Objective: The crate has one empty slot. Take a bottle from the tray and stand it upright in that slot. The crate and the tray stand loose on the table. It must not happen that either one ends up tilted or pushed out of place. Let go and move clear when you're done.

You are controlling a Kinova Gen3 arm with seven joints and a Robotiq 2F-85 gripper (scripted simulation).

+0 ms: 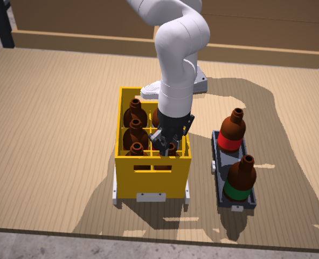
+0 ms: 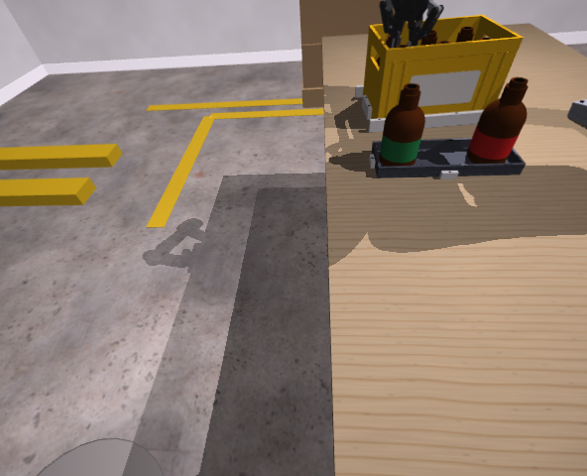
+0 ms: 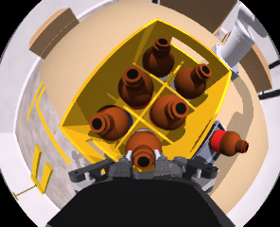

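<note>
The yellow crate (image 1: 152, 151) stands mid-table, with brown bottles in its slots. My gripper (image 1: 167, 147) reaches into the front right slot and is shut on the neck of a brown bottle (image 1: 171, 150) that stands upright, deep in that slot. The wrist view shows this bottle's mouth (image 3: 143, 159) between my fingers, with several other bottles behind it in the crate (image 3: 147, 97). The dark grey tray to the right holds a red-banded bottle (image 1: 231, 130) and a green-banded bottle (image 1: 241, 178), with an empty place between them.
The arm's base (image 1: 176, 86) stands just behind the crate. Brown boxes (image 1: 265, 25) line the table's far edge. In the exterior view the table edge (image 2: 329, 307) drops to a grey floor with yellow lines.
</note>
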